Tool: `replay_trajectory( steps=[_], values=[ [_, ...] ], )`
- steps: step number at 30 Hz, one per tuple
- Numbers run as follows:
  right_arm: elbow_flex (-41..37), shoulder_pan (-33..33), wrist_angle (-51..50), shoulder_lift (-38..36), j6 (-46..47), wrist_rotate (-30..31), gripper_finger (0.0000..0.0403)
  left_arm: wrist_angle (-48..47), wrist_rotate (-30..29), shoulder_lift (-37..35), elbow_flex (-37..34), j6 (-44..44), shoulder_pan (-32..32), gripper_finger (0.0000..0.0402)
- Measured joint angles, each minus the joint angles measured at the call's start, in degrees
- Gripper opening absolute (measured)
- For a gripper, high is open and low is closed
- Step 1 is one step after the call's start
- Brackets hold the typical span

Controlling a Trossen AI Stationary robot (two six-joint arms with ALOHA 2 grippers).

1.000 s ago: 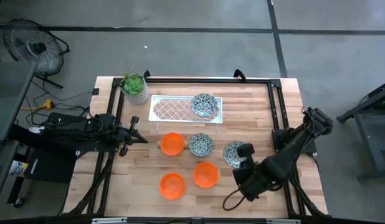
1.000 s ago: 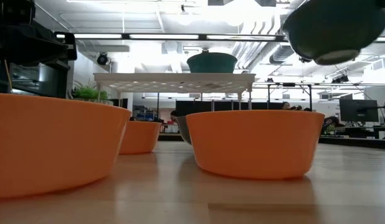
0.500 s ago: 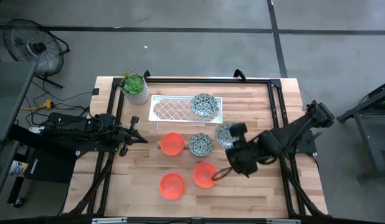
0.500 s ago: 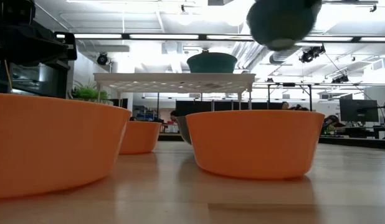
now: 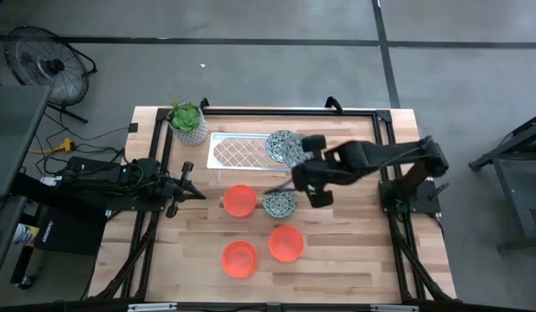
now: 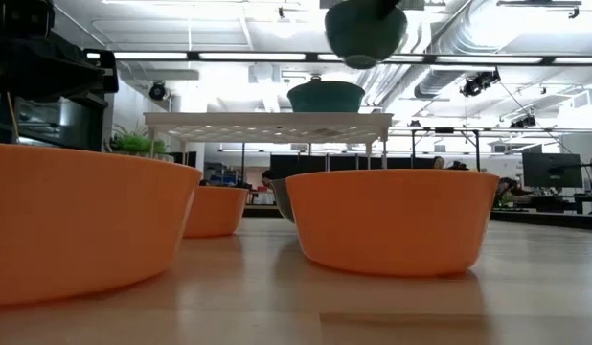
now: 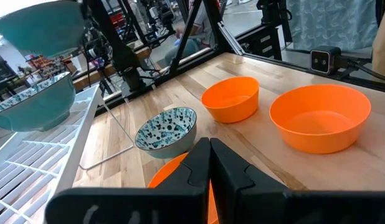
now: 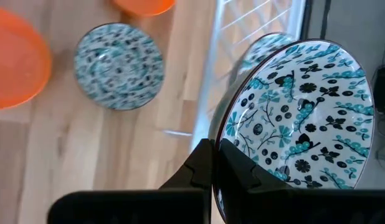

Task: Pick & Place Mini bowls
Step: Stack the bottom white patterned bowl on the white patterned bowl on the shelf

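The right gripper [image 5: 296, 165] is clamped on the rim of a patterned mini bowl [image 8: 298, 115], holding it in the air above the right end of the white wire rack [image 5: 242, 152], toward 12 o'clock of the table [image 5: 363, 251]; in the low view that held bowl [image 6: 365, 31] hangs clear above the rack top. A second patterned bowl [image 5: 281, 143] sits on the rack's right end, just below and partly under the held one. A third patterned bowl [image 5: 278, 204] rests on the table just in front of the rack, at 6 o'clock from the gripper. Three orange bowls are on the table: one [image 5: 239, 200] at 9 o'clock of that third patterned bowl, one [image 5: 286, 243] at 6 o'clock of it, and one [image 5: 239, 259] toward 7 o'clock. The left gripper [image 5: 195, 192] waits at the table's 9 o'clock edge, its fingers together. A potted plant [image 5: 187, 121] stands at the rack's left end.
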Motion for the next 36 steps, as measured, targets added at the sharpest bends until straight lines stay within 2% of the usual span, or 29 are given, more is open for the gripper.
replay_trajectory(
  steps=[3, 9, 21, 28, 36],
  values=[
    [3.81, -2.37, -0.30, 2.60, -2.91, -0.18, 0.0000, 0.00, 0.00, 0.00, -0.01, 0.00, -0.01, 0.0000],
    [7.91, -6.11, -0.48, 5.54, -10.14, -4.41, 0.0000, 0.00, 0.01, -0.01, 0.01, 0.00, -0.01, 0.0000],
    [6.94, -10.32, 0.47, 5.86, -23.11, -7.46, 0.0000, 0.00, 0.02, 0.01, 0.01, 0.00, -0.01, 0.0000],
    [6.94, -12.46, 1.44, 5.89, -26.52, -10.48, 0.0000, 0.00, 0.01, 0.01, 0.00, 0.00, -0.01, 0.0000],
    [6.94, -14.45, 2.55, 6.29, -30.03, -10.82, 0.0000, 0.00, 0.01, -0.01, -0.01, 0.00, 0.00, 0.0000]
  ],
)
